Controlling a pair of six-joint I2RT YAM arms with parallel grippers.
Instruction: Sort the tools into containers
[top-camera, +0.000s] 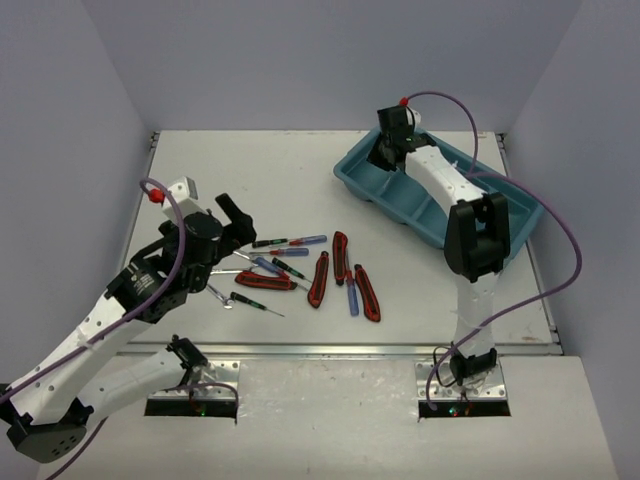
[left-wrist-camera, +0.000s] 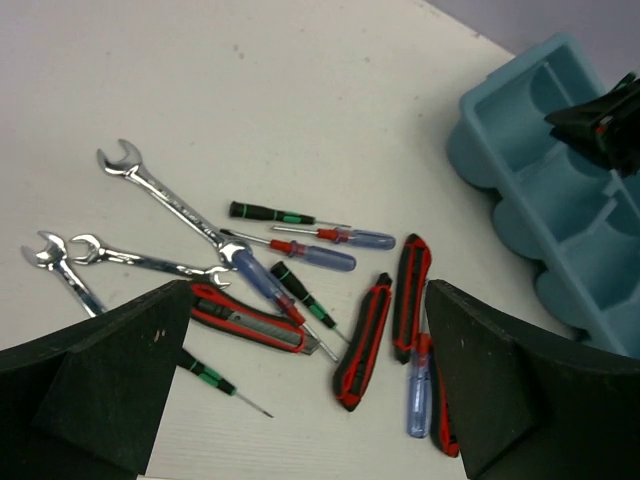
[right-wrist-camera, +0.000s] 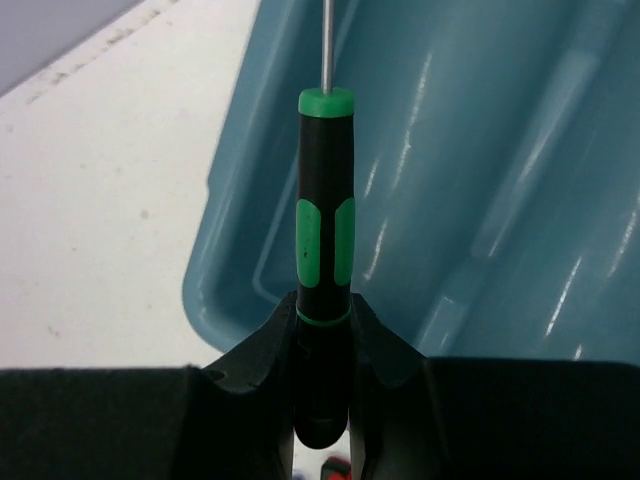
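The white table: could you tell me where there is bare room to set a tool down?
Bare: the white table beyond the tool pile, left of the long teal-blue plastic tray; also the near-right strip between the red-and-black utility knives and the tray. Crowded: the pile itself, centre-left.

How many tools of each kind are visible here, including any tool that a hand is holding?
Silver wrenches: 3
Black-and-green screwdrivers: 4, one of them held in the right hand at the teal tray
Blue-and-red screwdrivers: 4
Red-and-black utility knives: 4
Total: 15
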